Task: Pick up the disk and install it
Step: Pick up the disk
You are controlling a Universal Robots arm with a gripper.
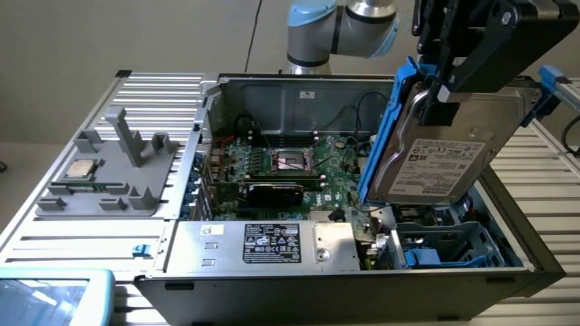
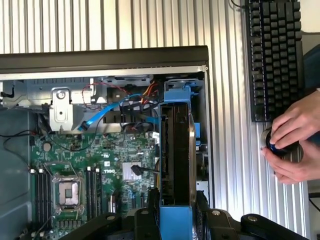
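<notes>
1. The tool (image 1: 453, 95) is clamped on the upper end of the disk (image 1: 435, 159). The disk hangs upright in the air above the open computer case (image 1: 344, 282), over the drive cage (image 1: 453, 241) at the exterior view's right. It is held at one end only, so a jerk of the arm could make the long free body swing or slip.
2. In the wrist view the disk (image 2: 176, 150) is seen edge-on with the tool (image 2: 175, 222) around it. I can't quite make out how much surface the tool covers, so the hold may be thinner than it looks.
3. The blue rails (image 1: 382, 136) must meet the cage's guides squarely. A slight tilt would probably jam the disk partway.
4. Loose cables (image 2: 107, 107) lie near the cage, and a lowered disk could pinch them.
5. The motherboard (image 1: 295, 166) lies just beside the cage, so drifting that way risks striking it.
6. A person's hands (image 2: 292, 142) are beside the keyboard (image 2: 275, 55) on the worktop (image 2: 230, 125), apart from the case. Reaching in would be dangerous.
</notes>
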